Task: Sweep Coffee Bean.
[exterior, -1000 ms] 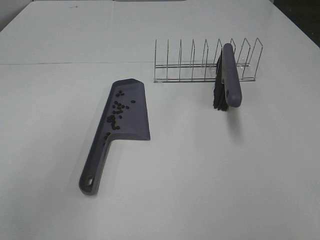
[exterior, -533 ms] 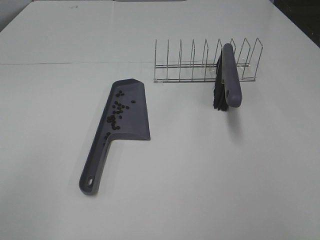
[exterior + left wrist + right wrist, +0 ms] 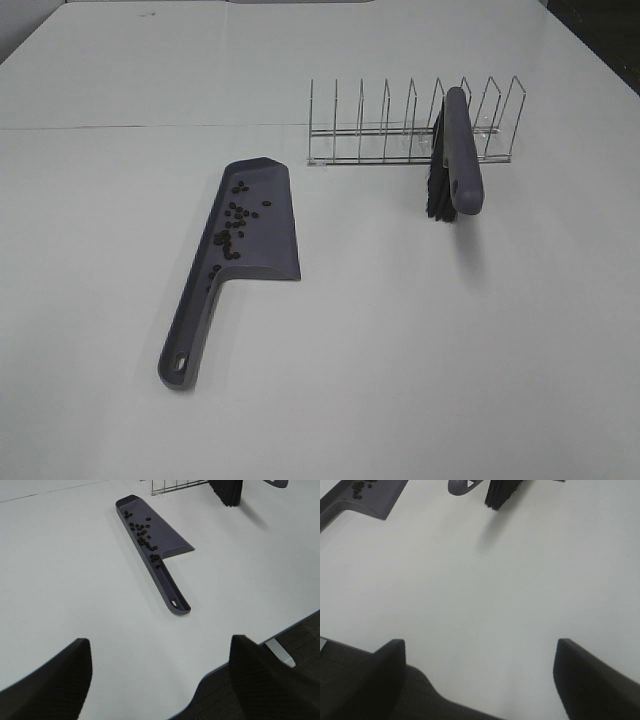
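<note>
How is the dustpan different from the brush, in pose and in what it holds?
The dustpan lies flat on the table; the brush leans propped in the wire rack. The dustpan holds the coffee beans; the brush carries black bristles and no beans. Both are purple-grey, and no gripper touches either.

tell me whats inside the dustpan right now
The coffee beans lie scattered in the purple-grey dustpan, mostly along its raised side wall toward the handle. Nothing else shows inside. No beans are visible on the table around it; nothing covers the pan.

Beans (image 3: 232, 222) in dustpan (image 3: 270, 235), brush (image 3: 455, 160) right.
</note>
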Robot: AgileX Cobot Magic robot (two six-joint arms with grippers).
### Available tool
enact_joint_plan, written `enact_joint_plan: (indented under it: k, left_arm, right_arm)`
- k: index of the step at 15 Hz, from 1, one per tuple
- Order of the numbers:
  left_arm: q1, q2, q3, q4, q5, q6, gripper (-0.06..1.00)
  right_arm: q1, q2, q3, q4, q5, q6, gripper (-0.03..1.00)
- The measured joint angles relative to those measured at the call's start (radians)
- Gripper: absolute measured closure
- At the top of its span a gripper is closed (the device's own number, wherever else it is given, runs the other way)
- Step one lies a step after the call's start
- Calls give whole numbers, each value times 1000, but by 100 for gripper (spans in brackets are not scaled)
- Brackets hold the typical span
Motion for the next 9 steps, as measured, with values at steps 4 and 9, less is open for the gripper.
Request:
enact_joint_plan:
  k: [4, 9]
  left_arm:
    - [0, 0, 0, 0, 0, 3, 23]
    - [0, 0, 0, 0, 0, 3, 23]
  right_arm:
    - [0, 0, 0, 0, 0, 0, 25]
    - [0, 0, 0, 0, -1, 0, 25]
